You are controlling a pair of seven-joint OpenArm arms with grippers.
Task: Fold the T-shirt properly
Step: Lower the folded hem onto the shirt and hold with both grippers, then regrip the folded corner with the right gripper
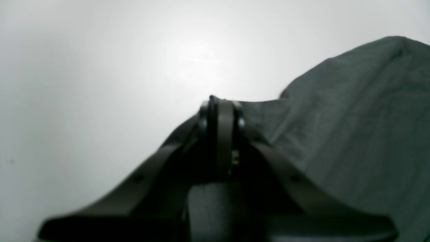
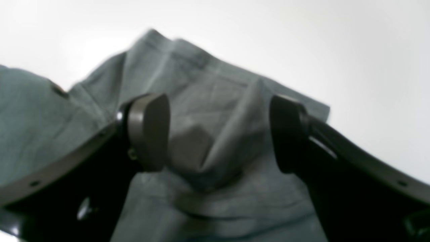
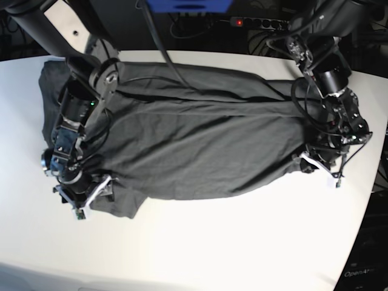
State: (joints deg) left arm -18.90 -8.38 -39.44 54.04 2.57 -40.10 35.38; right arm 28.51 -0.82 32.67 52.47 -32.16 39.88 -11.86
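Lying on one white table (image 3: 200,254), one T-shirt (image 3: 194,139), left pincer (image 1: 220,104) pinching it, right pincer (image 2: 218,134) wide.

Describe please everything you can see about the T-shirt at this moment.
The T-shirt is plain dark grey, of thin soft fabric, lying spread sideways across the white table, creased, with long folds along its body. The left end effector is shut on one edge of it. The right end effector stands open over a raised wrinkle at the other end.
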